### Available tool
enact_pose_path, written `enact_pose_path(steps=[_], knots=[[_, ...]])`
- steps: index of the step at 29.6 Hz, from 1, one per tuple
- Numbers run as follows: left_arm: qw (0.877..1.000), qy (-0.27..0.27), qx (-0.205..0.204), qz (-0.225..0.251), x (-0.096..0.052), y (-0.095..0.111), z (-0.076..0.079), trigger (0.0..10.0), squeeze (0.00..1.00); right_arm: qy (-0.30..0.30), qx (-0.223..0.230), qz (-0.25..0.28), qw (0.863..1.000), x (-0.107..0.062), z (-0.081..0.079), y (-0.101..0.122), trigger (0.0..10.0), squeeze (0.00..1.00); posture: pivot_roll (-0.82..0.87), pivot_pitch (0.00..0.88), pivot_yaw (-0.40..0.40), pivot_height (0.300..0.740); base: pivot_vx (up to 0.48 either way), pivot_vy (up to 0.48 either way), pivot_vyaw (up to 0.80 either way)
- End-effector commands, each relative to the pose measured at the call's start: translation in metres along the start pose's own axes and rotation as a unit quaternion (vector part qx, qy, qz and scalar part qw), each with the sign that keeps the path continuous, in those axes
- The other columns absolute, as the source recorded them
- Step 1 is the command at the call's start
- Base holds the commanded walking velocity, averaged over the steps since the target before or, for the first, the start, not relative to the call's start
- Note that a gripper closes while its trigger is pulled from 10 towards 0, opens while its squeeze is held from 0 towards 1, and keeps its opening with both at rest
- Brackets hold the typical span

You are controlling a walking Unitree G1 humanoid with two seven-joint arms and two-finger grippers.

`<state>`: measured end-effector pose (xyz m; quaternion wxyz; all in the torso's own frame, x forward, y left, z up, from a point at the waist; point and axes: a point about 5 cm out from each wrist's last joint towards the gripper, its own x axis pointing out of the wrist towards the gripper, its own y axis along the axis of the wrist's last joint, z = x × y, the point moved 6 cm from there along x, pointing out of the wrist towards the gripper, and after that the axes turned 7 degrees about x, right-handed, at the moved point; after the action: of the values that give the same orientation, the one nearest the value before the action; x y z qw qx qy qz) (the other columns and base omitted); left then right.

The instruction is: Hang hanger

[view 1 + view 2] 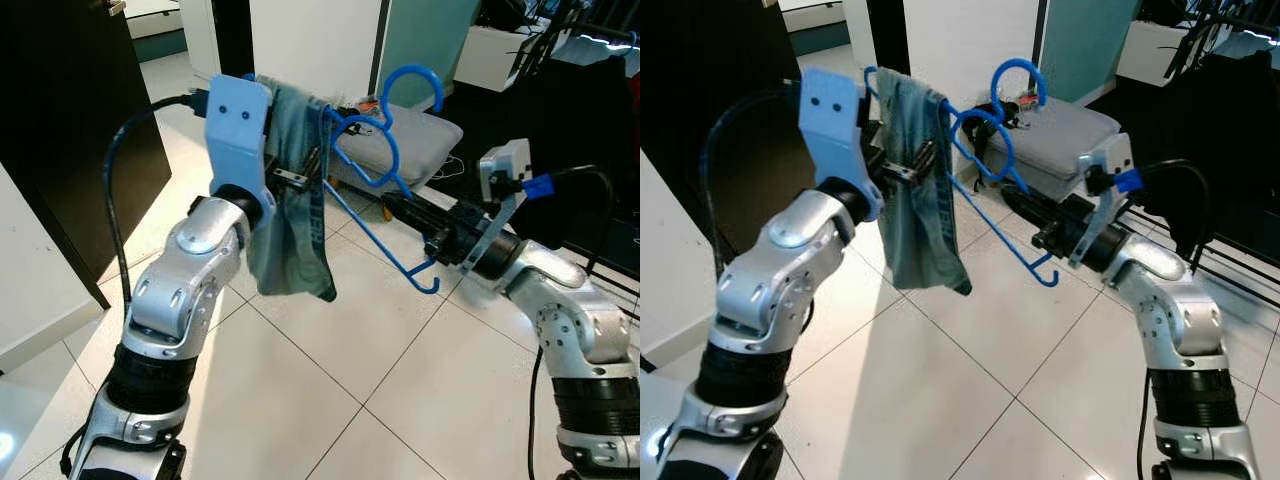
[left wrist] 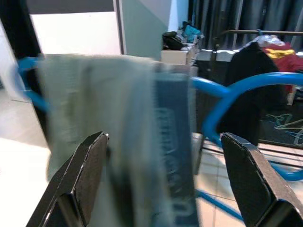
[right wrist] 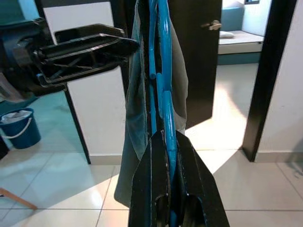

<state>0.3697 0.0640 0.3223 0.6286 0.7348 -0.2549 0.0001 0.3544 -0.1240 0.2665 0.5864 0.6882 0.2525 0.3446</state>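
A blue plastic hanger [image 1: 375, 235] is held in the air before me, hook [image 1: 410, 75] up, with a grey-green garment [image 1: 295, 230] draped over its left end. My right gripper [image 1: 395, 205] is shut on the hanger's right shoulder; the right wrist view shows its fingers [image 3: 147, 165] clamped on the blue bar [image 3: 163, 56]. My left gripper [image 1: 295, 180] is open beside the garment. In the left wrist view its fingers [image 2: 87, 170] stand wide apart, with the cloth [image 2: 109, 118] and blue hanger [image 2: 236, 90] between and beyond them, not gripped.
White tiled floor [image 1: 330, 380] lies below. A grey cushioned seat [image 1: 425, 135] stands behind the hanger. A dark door [image 1: 70, 130] is on the left. A rail with dark clothes [image 2: 251, 61] appears further off, and a blue bucket [image 3: 19, 125] sits on the floor.
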Motion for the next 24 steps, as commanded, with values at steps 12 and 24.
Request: enact_pose_path(steps=[12,24], knots=[[0.998,0.041,0.047,-0.004,-0.001,-0.004,-0.012,8.1,0.0,0.027,-0.007,0.013,1.0,0.006,-0.013,0.01,10.0,0.0,0.0,0.096,-0.015,0.74,0.0,0.0,0.0],[0.992,0.089,0.087,-0.025,-0.002,-0.012,-0.031,0.0,0.0,0.029,-0.009,0.019,0.999,0.006,-0.015,0.014,10.0,0.0,-0.01,0.091,-0.012,0.74,0.0,0.0,0.0]])
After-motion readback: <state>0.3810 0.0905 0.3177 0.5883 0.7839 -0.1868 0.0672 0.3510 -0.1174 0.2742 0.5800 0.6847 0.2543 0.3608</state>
